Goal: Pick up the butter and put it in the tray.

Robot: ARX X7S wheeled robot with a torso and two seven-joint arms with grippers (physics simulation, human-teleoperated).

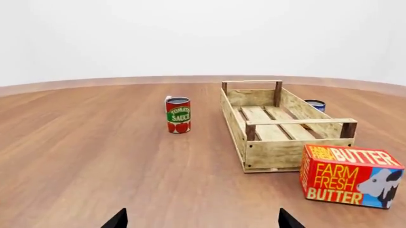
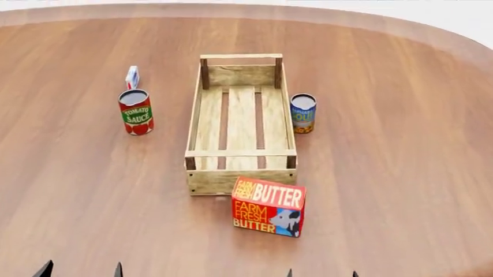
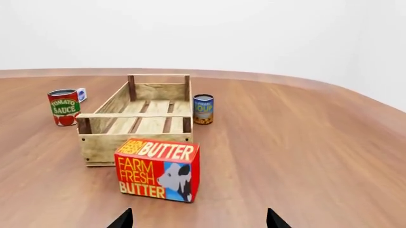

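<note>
The butter (image 2: 268, 206) is a red-orange box with a cow picture, standing on the wooden table just in front of the near end of the tray (image 2: 240, 180). The tray is a long pale wooden crate with nothing in it. The butter also shows in the left wrist view (image 1: 350, 176) and the right wrist view (image 3: 159, 169), with the tray (image 1: 285, 153) (image 3: 127, 140) behind it. My left gripper (image 2: 81, 270) and right gripper (image 2: 322, 273) sit at the near edge, both open and holding nothing. In the wrist views the left gripper (image 1: 203, 221) and right gripper (image 3: 198, 220) show only dark fingertips.
A tomato sauce can (image 2: 135, 112) stands left of the tray with a small white carton (image 2: 133, 77) behind it. A soup can (image 2: 303, 113) stands right of the tray. The round table's edge (image 2: 462, 43) curves off at the far right.
</note>
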